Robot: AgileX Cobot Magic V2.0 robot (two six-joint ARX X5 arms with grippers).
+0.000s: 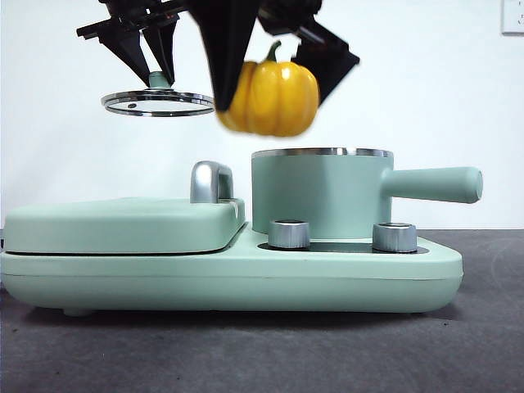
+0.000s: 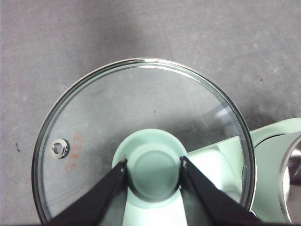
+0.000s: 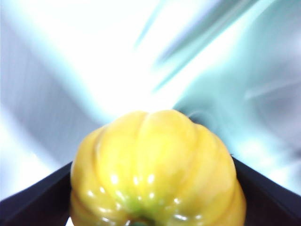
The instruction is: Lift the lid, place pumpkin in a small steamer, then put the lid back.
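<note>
The glass lid (image 1: 158, 103) hangs level in the air at the upper left, held by its mint-green knob (image 2: 154, 165) in my left gripper (image 1: 157, 75), which is shut on it. My right gripper (image 1: 274, 61) is shut on the yellow-orange pumpkin (image 1: 272, 98), its green stem pointing up, just above and slightly left of the open small steamer (image 1: 321, 192). In the right wrist view the pumpkin (image 3: 157, 172) fills the space between the jaws and the background is blurred. The steamer's long handle (image 1: 434, 185) points right.
The steamer stands on a mint-green cooker base (image 1: 229, 278) with two steel knobs (image 1: 289, 233) in front. A broad flat griddle cover (image 1: 123, 223) with a steel handle (image 1: 211, 181) takes up the base's left half. Dark grey table surface (image 1: 262, 352) lies all around.
</note>
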